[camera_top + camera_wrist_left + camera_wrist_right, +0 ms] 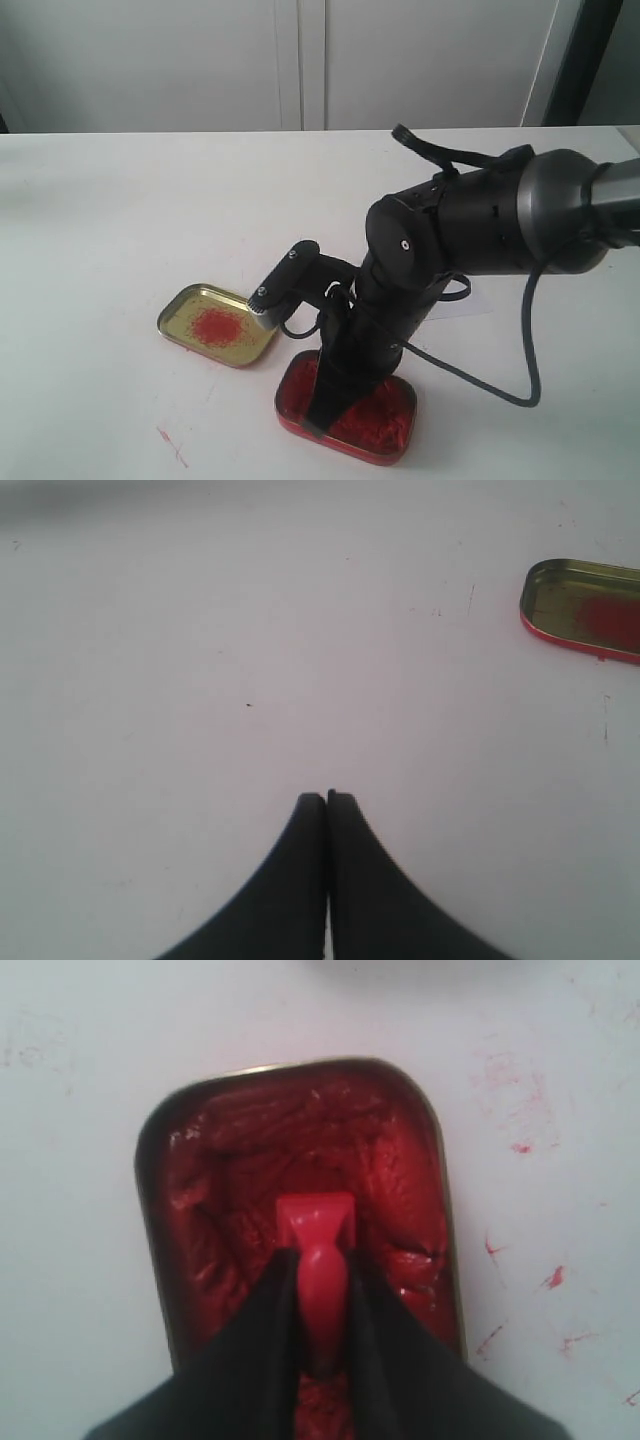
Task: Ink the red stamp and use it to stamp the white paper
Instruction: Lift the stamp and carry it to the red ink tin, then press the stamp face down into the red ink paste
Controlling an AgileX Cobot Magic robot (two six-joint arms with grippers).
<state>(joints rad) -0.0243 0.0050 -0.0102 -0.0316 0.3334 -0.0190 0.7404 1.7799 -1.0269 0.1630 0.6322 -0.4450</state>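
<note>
Fingers [250, 1360] of the right gripper [318, 1260] pinch the red stamp [317, 1222] by its knob, base down in the paste tin [148, 1220], evidently to pick up ink. Left gripper [326, 802] fingers sit pressed together, clear of the work.

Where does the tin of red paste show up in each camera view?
Exterior view: the red paste tin sits low, right of centre, under the right gripper.
Left wrist view: not in it; the gold tin shows instead.
Right wrist view: the tin fills the middle, below the held red stamp.
Shared landmark: the right gripper, in the exterior and right wrist views.
</note>
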